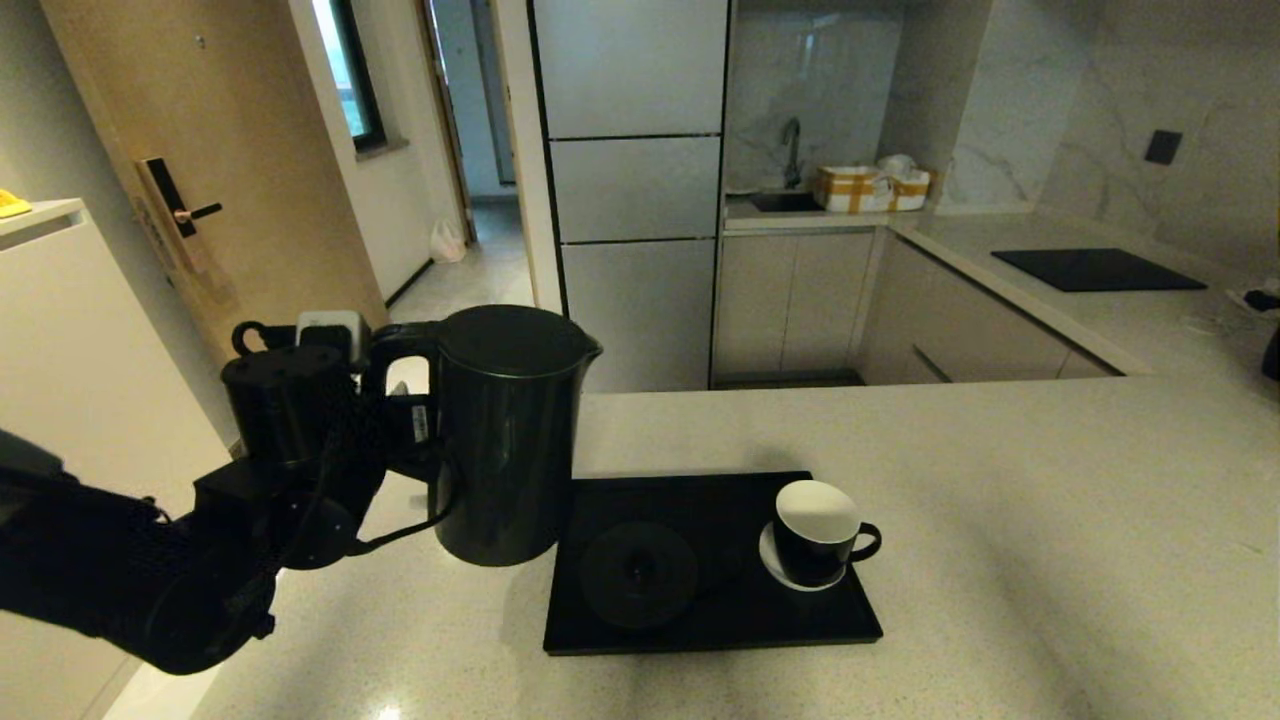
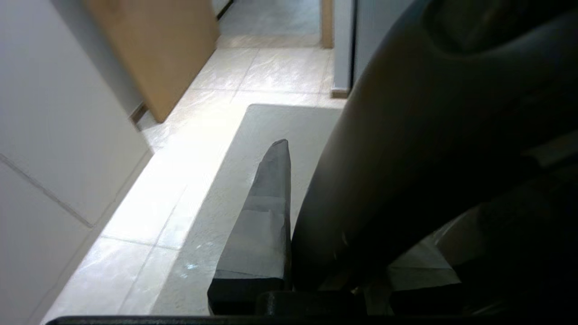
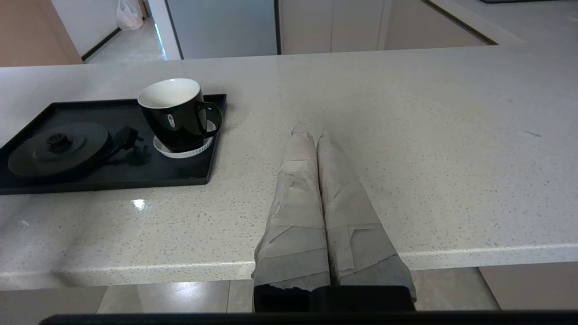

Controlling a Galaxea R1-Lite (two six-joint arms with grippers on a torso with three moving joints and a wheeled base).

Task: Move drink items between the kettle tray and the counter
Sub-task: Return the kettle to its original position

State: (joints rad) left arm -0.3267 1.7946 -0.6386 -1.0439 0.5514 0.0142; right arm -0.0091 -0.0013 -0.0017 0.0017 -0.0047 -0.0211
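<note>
My left gripper (image 1: 402, 400) is shut on the loop handle of the tall black kettle (image 1: 505, 435) and holds it upright over the counter (image 1: 1000, 520), just left of the black tray (image 1: 720, 615). I cannot see whether the kettle's bottom touches the counter. In the left wrist view one taped finger (image 2: 266, 212) presses against the dark handle (image 2: 406, 149); the other finger is hidden. The black cup (image 1: 818, 540) (image 3: 174, 115) with a white inside stands on the tray's right part. My right gripper (image 3: 311, 131) is shut on nothing, high over the counter's front edge, right of the tray (image 3: 113, 180).
The round kettle base (image 1: 638, 575) lies on the tray's left half, with its plug (image 3: 131, 137) beside it. A white saucer (image 1: 775, 570) sits under the cup. The counter's left edge drops to the floor (image 2: 149, 189). A black cooktop (image 1: 1098, 268) is far right.
</note>
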